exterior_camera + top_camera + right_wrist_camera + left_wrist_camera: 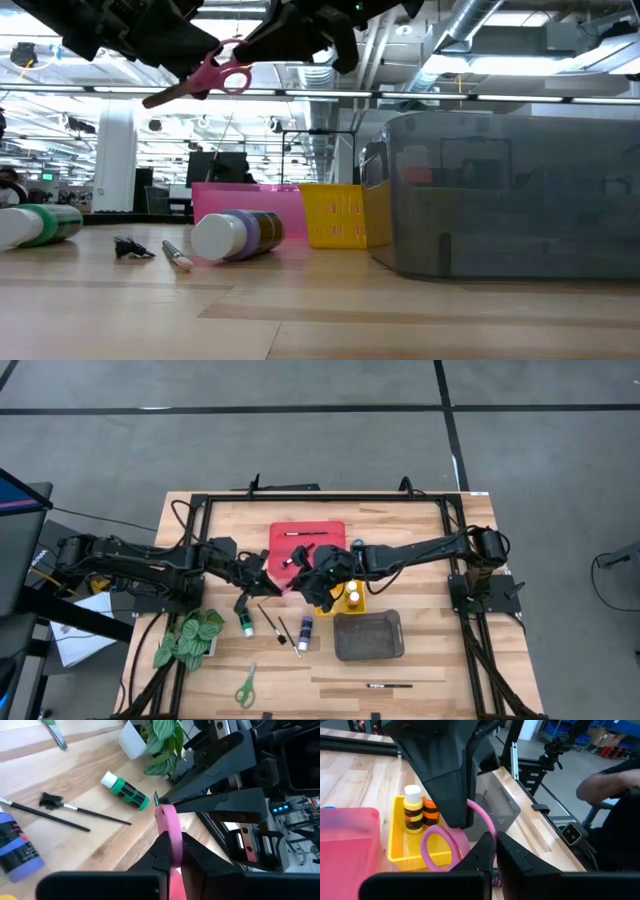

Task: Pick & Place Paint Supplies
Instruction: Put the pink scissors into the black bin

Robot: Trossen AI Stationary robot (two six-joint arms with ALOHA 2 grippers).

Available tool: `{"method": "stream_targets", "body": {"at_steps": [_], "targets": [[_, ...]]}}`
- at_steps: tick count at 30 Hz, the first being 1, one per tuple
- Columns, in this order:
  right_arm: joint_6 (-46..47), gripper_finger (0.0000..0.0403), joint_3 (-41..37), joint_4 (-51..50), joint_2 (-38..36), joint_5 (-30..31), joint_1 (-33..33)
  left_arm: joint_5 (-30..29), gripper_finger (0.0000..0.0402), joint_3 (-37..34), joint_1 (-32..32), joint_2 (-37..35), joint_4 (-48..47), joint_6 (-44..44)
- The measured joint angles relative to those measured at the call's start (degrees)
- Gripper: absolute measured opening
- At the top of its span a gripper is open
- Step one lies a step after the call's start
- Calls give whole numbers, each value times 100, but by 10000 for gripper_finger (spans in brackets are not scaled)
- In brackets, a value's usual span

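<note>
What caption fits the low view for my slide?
Both tools hold pink scissors in the air above the purple bottle.

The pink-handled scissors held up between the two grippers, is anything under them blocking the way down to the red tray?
Nothing visible: the pink-handled scissors hang in the air, and the flat red tray beside them holds only two paintbrushes.

Pink-handled scissors [215,76] held in mid-air, tilted, above the table. Green paint bottle [246,625] and purple paint bottle [304,628] lying on their sides, two dark paintbrushes [270,620] between them. Green-handled scissors [245,686] flat near the front edge. Another brush [388,685] lying well apart.
</note>
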Motion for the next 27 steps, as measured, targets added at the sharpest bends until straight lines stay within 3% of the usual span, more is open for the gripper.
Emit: {"method": "stream_targets", "body": {"at_steps": [9,27], "targets": [[37,14,0,0,0,15,-6,-27,12,0,26,-2,3,-8],[696,14,9,-580,7,84,-67,-283,92,7,35,-521,-204,411]]}}
